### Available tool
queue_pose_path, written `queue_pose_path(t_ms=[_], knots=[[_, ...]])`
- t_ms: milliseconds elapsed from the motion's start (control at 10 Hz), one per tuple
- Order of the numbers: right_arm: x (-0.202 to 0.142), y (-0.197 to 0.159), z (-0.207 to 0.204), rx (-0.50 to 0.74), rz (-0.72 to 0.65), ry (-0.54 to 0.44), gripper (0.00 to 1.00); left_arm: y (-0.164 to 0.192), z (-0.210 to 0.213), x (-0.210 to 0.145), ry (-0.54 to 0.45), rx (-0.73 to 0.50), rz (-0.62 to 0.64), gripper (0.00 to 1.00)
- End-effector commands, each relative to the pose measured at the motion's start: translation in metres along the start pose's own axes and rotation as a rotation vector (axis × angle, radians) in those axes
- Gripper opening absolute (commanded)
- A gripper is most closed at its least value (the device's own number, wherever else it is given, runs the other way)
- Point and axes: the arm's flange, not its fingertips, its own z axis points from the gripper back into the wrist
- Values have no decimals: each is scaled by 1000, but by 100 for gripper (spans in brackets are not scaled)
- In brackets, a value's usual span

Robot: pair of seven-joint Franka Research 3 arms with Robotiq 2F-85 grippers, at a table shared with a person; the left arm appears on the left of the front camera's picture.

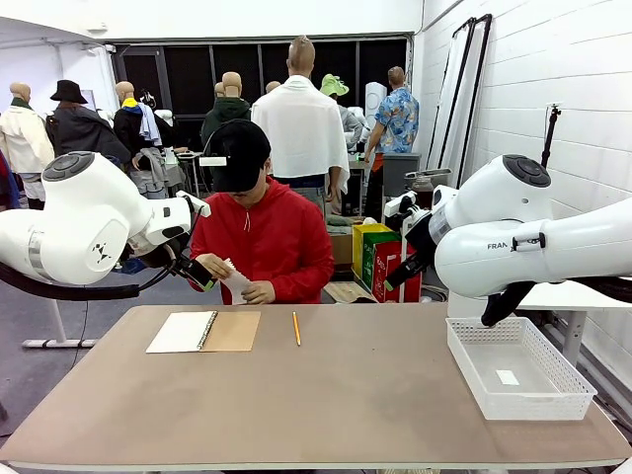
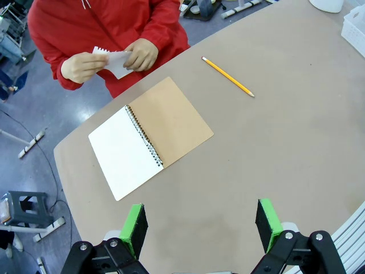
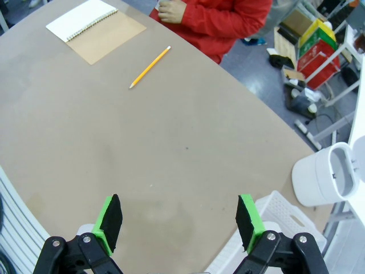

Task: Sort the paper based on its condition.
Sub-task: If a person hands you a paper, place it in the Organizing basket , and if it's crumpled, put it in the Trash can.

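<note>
Sorting seems to be only beginning. The paper (image 2: 117, 61), one thin white sheet with a ragged torn edge, is sitting in the person's hands (image 2: 141, 54) just beyond the notebook (image 2: 151, 136), while the mesh basket (image 1: 538, 403) is standing well to the notebook's right. The notebook is lying open, wire spiral between white page and brown card. The left gripper (image 2: 201, 221) and right gripper (image 3: 179, 216) are hovering well back from it — both released, gripping nothing.
</note>
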Motion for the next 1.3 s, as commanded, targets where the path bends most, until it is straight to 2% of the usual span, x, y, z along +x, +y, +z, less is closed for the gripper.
queue_pose_path(t_ms=[0,1200], knots=[[0,0,0,2,-1,0,100,0,1,1,-7,0,-4,100],[0,0,0,2,-1,0,100,0,1,1,-7,0,-4,100]])
